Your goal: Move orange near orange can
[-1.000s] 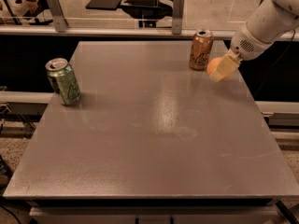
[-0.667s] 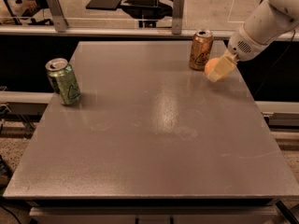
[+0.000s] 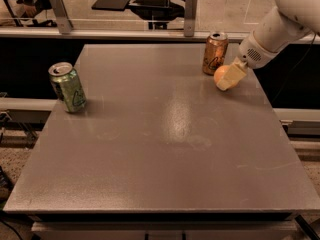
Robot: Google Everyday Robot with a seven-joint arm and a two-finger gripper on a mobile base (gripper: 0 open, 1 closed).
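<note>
- The gripper is opening around the orange, low over the table's far right, just beside the orange can;
- if let go carelessly, the round fruit could roll towards the nearby right edge; drifting left could topple the can.

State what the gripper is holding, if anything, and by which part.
The gripper, beside the orange can at the table's far right, is letting go of the orange; one of its fingers covers the side away from the can.

The orange, at the end effector, is beside upright orange can.
</note>
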